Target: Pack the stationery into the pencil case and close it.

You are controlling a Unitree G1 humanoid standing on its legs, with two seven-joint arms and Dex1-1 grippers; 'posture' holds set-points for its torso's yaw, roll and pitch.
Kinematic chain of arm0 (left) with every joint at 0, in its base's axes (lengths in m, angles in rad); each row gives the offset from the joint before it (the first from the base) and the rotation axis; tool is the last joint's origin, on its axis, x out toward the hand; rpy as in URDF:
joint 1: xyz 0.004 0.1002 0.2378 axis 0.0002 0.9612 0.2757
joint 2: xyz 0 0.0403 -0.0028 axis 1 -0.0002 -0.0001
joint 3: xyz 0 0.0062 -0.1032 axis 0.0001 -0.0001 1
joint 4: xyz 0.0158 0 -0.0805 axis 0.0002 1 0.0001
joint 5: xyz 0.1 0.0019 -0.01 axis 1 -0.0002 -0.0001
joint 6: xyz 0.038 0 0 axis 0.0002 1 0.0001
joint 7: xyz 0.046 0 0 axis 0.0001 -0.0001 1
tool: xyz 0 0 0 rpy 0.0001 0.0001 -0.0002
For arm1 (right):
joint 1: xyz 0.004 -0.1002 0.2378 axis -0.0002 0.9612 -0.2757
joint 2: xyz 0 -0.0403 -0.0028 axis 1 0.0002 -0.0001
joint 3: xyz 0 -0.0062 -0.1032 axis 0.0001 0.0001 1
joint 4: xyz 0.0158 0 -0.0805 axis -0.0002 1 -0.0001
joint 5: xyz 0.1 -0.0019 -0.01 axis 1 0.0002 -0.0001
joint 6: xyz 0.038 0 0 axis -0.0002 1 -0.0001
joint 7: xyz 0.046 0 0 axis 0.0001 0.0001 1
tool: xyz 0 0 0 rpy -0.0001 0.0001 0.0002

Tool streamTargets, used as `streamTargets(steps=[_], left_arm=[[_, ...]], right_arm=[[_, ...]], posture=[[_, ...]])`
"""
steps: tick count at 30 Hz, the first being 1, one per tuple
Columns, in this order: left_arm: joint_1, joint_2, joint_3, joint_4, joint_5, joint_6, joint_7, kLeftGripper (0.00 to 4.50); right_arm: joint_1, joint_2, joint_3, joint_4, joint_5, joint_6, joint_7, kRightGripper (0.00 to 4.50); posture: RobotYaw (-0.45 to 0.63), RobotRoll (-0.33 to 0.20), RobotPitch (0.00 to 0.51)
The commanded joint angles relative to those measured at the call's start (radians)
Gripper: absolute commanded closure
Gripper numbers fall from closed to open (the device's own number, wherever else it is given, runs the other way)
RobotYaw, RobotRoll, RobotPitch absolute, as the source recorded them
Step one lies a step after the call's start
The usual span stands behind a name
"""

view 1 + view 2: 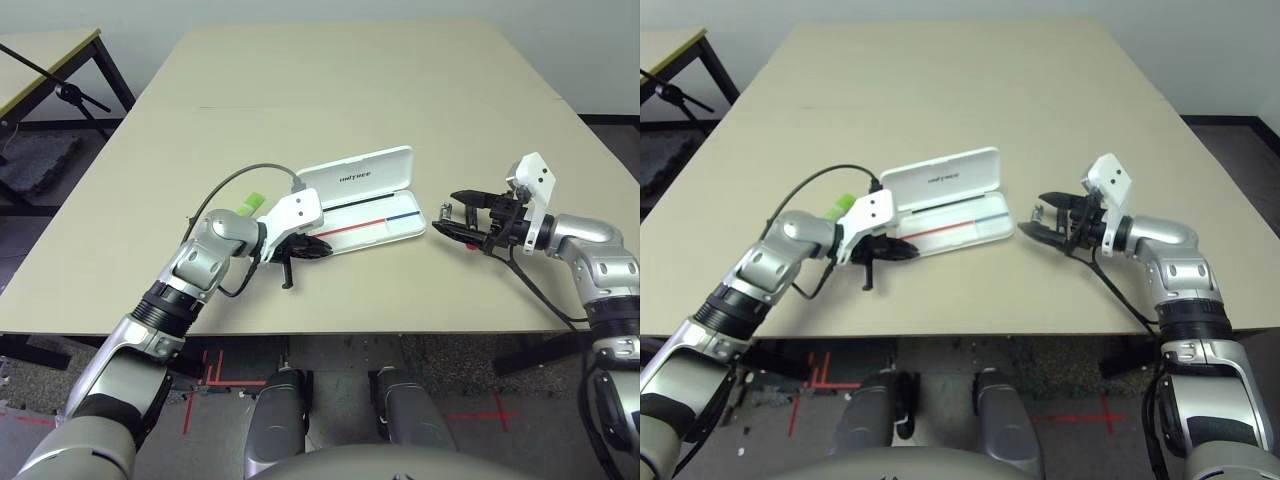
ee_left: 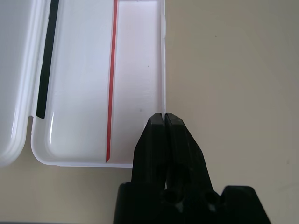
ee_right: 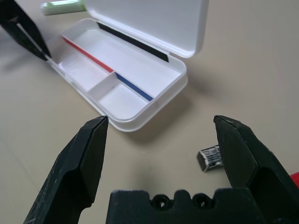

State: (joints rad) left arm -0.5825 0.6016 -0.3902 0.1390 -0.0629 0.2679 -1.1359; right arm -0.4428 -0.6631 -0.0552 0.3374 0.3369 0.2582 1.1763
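Left gripper [image 1: 318, 248] has its fingers closed on the near front wall of the pencil case [image 1: 375, 215], at its left end, and the wrist view shows them meeting right at the rim of the tray. Right gripper [image 3: 161, 123] has its fingers spread wide and holds nothing; it hangs just to the right of the case, pointing toward it.

Pencil case lies open on the bench [image 1: 350, 90], near the front edge and between the two grippers. Its lid stands tilted up at the far side, with small dark lettering on it. Inside, a red-and-blue stripe runs along the tray, and the tray compartments seen from the wrists are bare.

Flat light-green bar [image 1: 253, 203] lies on the bench just beyond the left end of the case, partly hidden behind the left wrist. Small dark-grey and silver piece [image 3: 210, 158] rests on the bench right of the case, close to one finger of the right gripper.
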Motion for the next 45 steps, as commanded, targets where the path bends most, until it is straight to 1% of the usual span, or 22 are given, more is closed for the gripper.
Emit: streamTargets(steps=[1, 6, 9, 19, 32, 35, 38, 39, 43, 45], left_arm=[[0.026, 0.048, 0.012, -0.024, 0.001, -0.046, -0.057, 4.46], [0.083, 0.126, 0.017, -0.093, -0.009, -0.059, -0.12, 4.46], [0.1, 0.144, 0.026, -0.107, -0.01, -0.061, -0.133, 4.46], [0.125, 0.143, 0.039, -0.119, -0.008, -0.044, -0.127, 4.46], [0.142, 0.141, 0.046, -0.117, -0.002, -0.028, -0.113, 4.46], [0.142, 0.14, 0.046, -0.114, 0.018, -0.041, -0.09, 4.46], [0.142, 0.143, 0.049, -0.12, 0.017, -0.045, -0.087, 3.74], [0.141, 0.143, 0.052, -0.126, 0.013, -0.041, -0.086, 3.41], [0.161, 0.154, 0.078, -0.192, -0.029, -0.009, -0.098, 1.92], [0.181, 0.165, 0.101, -0.244, -0.057, 0.017, -0.103, 1.08]], right_arm=[[0.02, -0.022, 0.013, -0.053, 0.016, 0.043, 0.034, 0.0], [0.019, -0.025, 0.012, -0.065, 0.014, 0.056, 0.037, 0.0], [0.022, -0.028, 0.022, -0.072, 0.015, 0.063, 0.054, 0.0], [0.065, -0.059, 0.072, -0.154, 0.016, 0.149, 0.117, 0.0], [0.075, -0.052, 0.079, -0.163, 0.006, 0.139, 0.102, 0.0], [0.079, -0.043, 0.086, -0.167, 0.004, 0.138, 0.094, 0.0], [0.079, -0.036, 0.089, -0.162, 0.003, 0.133, 0.086, 0.0], [0.078, -0.034, 0.088, -0.16, 0.004, 0.133, 0.084, 0.0], [0.078, -0.034, 0.085, -0.151, 0.007, 0.129, 0.083, 0.0], [0.076, -0.036, 0.082, -0.145, 0.009, 0.129, 0.085, 0.0]], posture=[[-0.1, 0.0, 0.08], [-0.09, 0.0, 0.079], [-0.09, 0.0, 0.079], [-0.08, 0.0, 0.078], [-0.08, 0.0, 0.083], [-0.08, 0.0, 0.083], [-0.08, 0.0, 0.083], [-0.08, 0.0, 0.083], [-0.08, 0.0, 0.083], [-0.08, 0.0, 0.083]])
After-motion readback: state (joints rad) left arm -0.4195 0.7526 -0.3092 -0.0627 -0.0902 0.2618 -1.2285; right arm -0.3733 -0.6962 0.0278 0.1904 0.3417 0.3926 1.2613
